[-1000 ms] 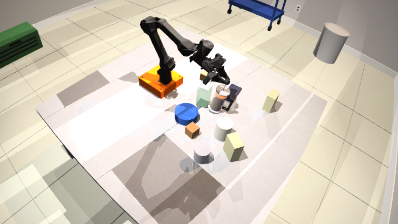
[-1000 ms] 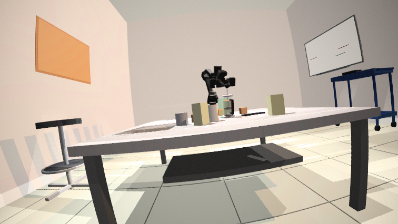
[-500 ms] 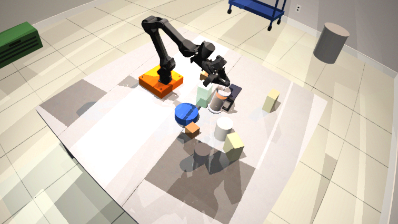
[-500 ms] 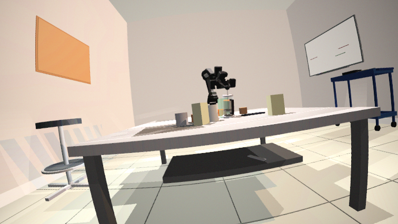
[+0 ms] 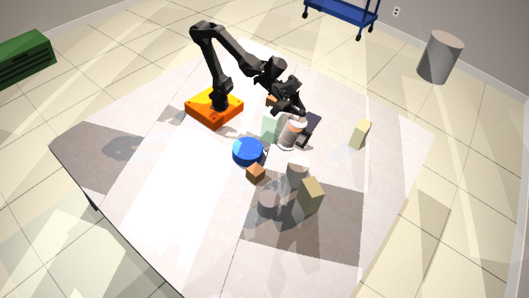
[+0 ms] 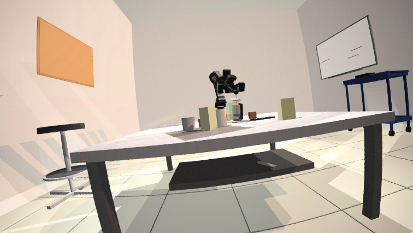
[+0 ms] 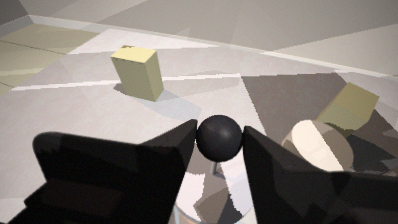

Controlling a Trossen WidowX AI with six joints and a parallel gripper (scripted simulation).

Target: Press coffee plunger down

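Note:
The coffee press (image 5: 287, 137) (image 6: 236, 111) stands upright on the table (image 5: 392, 147) (image 6: 202, 146), a clear cylinder with a pale lid, an orange band inside and a dark handle. The round black plunger knob (image 7: 219, 138) (image 6: 236, 91) sits a short way above the lid, with a short piece of thin rod showing below it. My gripper (image 7: 219, 128) (image 5: 301, 112) is shut on the knob, one fingertip at each side. In the wrist view the fingers hide much of the press.
A pale green block (image 5: 270, 129) stands close beside the press, and a dark flat slab (image 5: 311, 119) lies behind it. A blue cylinder (image 5: 247, 150), an orange cube (image 5: 255, 173), two grey cylinders (image 5: 297, 173) (image 5: 269, 203) and two yellow blocks (image 5: 311, 196) (image 5: 360, 133) stand around.

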